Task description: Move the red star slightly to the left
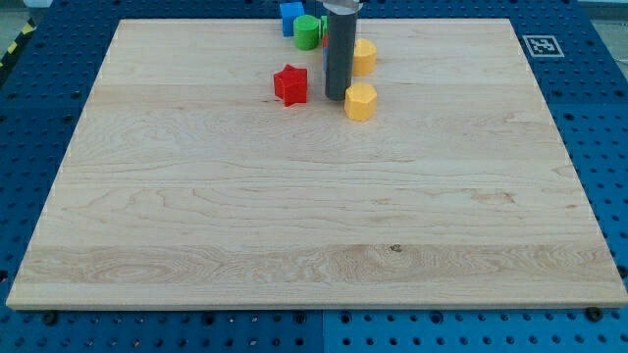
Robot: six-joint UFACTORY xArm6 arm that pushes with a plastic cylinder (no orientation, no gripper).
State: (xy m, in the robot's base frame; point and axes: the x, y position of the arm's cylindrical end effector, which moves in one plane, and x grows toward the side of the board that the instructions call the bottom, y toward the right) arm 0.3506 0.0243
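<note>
The rod is standing upright near the view's top, and my tip (337, 98) is resting on the worktop (294, 226) just to the right of the red star (290, 85), with a narrow strip of bare wood showing between them. The arm carries no hand, so there is nothing to report as apart, together or clamped; the rod alone is doing the work.

The red star is lying in the upper middle of the worktop, well clear of the edges. A yellow block (360, 101), faceted and roughly hexagonal, is sitting just beside the tip on its right, close enough that I cannot tell if they are touching. A second yellow block (365, 56) is sitting behind it. A green cylinder (308, 31) and a blue block (290, 16) are crowding the top edge; the blue one's shape is partly hidden.

In my judgement, the tip is sitting well for a leftward push. It should be meeting the star's right side near mid-height in the view, so the star is sliding straight and not spinning. A short, slow stroke should suffice.

The blocks are looking like smooth, matte moulded pieces. The worktop is pale, grained wood, laid over blue perforated board (599, 108).
</note>
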